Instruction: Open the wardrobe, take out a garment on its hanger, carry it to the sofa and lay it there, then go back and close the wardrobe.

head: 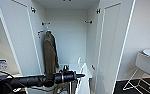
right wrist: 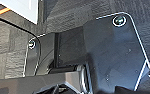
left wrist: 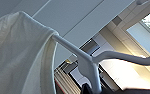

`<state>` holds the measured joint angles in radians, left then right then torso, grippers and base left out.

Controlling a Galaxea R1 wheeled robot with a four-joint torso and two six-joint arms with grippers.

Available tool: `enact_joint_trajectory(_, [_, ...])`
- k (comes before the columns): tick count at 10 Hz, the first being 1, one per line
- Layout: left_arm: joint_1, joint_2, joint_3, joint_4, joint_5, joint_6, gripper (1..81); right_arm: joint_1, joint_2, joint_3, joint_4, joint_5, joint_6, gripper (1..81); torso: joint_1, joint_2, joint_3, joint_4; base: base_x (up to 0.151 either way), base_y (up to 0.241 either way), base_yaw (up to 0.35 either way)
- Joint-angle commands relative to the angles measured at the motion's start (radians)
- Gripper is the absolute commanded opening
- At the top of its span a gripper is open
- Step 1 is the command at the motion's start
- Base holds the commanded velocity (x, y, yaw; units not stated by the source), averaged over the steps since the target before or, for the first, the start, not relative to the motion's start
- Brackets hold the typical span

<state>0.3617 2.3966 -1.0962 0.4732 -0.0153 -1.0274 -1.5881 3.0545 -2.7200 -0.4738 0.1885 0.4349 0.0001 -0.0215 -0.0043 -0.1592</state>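
Thin white short-sleeved T-shirt (left wrist: 16, 57) hangs on a slim white plastic hanger (left wrist: 91, 62), draped over one sloping shoulder; the other shoulder is bare. Both sit close in front of the left wrist camera. The left pincer's own fingers are hard to make out: a dark part sits at the base of the hanger neck, so the hanger looks carried there, but I can't tell how far the fingers are apart or whether they clamp it.

In the head view the left arm (head: 53, 78) reaches across low in front of the tall white wardrobe (head: 23, 37), both full-height doors swung wide. Inside, beyond the arm, an olive-brown long-sleeved jacket (head: 50, 53) hangs from the rail. T-shirt and hanger are hard to pick out there; pale shapes below the arm are cut off.

Far off to the arm's right, a white round seat on wire legs (head: 147, 63).

Right wrist view: dark robot plate over grey carpet floor (right wrist: 13, 47); right pincer state can't be told.
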Motion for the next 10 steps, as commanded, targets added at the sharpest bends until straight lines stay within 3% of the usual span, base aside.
enact_joint_trajectory(1, [-0.160, 0.000, 0.025, 0.025, -0.057, 0.012, 1.0, 0.042, -0.001, 0.004, 0.007, -0.034, 0.001, 81.1, 0.000, 0.000, 0.000, 0.000, 0.000, 0.000, 0.000])
enact_joint_trajectory(10, [-0.149, 0.009, 0.025, 0.027, -0.049, 0.003, 1.0, 0.036, -0.004, 0.000, 0.015, -0.034, -0.002, 81.1, 0.000, 0.000, 0.000, 0.000, 0.000, 0.000, -0.325])
